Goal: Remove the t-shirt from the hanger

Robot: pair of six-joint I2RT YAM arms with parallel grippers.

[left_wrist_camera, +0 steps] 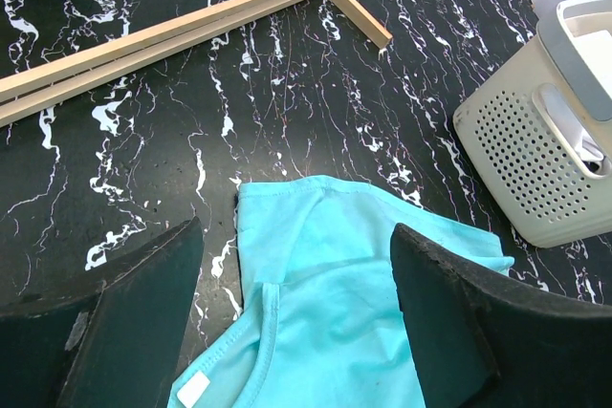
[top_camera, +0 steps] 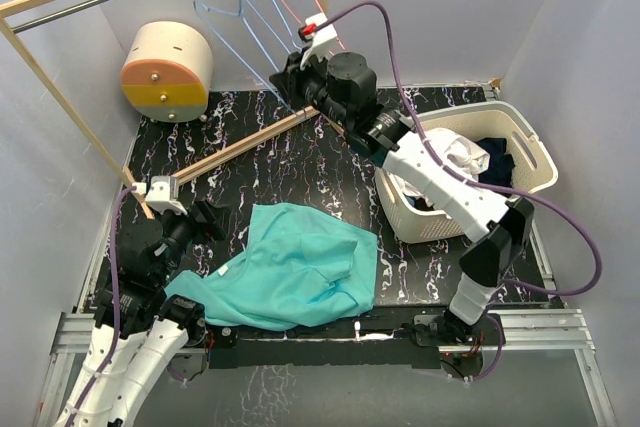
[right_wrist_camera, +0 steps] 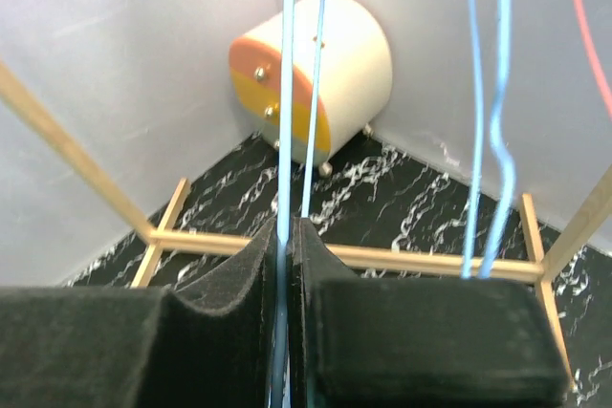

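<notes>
Top external: t-shirt (top_camera: 300,267) lies crosswise, collar left; left jaws gape empty, right jaws pinch hanger (right_wrist_camera: 287,93).

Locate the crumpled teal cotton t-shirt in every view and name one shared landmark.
Top external: teal t-shirt, bottom centre.
Left wrist: lower centre, running off the bottom edge.
Right wrist: not in it.
Shared landmark: light wooden rack base bar, in all three.

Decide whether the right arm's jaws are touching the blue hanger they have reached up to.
Touching. The right wrist view shows the right jaws closed on the blue hanger, its wire pinched in the slit between them.
</notes>
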